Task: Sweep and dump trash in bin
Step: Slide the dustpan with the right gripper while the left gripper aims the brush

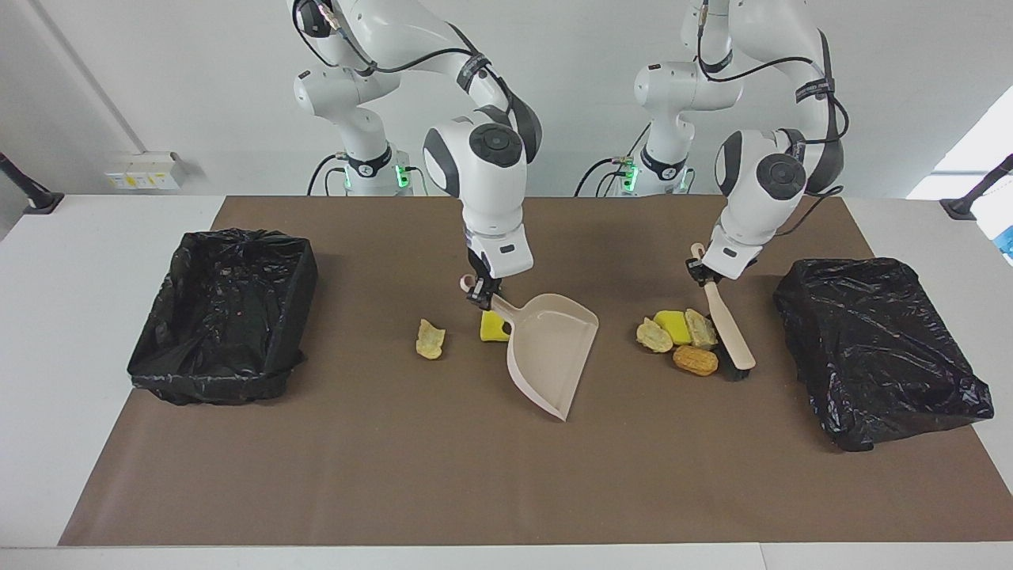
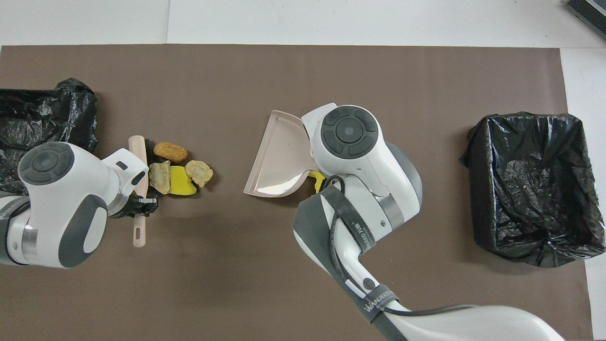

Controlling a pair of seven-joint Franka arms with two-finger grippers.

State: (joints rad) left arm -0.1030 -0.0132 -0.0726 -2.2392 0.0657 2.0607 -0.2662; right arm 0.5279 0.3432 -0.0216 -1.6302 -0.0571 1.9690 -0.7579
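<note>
My right gripper (image 1: 481,299) is shut on the handle of the beige dustpan (image 1: 554,348), whose open mouth faces the left arm's end of the table. In the overhead view the wrist hides the gripper; the dustpan (image 2: 277,158) shows. My left gripper (image 1: 702,273) (image 2: 142,204) is shut on the handle of the beige brush (image 1: 728,324) (image 2: 138,189). Its black bristles rest beside a pile of trash: a yellow sponge chunk (image 1: 673,324) (image 2: 180,182), pale lumps (image 1: 654,335) (image 2: 199,173) and an orange-brown lump (image 1: 696,360) (image 2: 170,151). Another yellow chunk (image 1: 495,326) (image 2: 316,179) lies by the dustpan's handle. A pale scrap (image 1: 430,339) lies beside it toward the right arm's end.
An open bin lined with a black bag (image 1: 225,317) (image 2: 530,184) stands at the right arm's end of the brown mat. A second black-bagged bin (image 1: 878,348) (image 2: 42,113) stands at the left arm's end, close to the brush.
</note>
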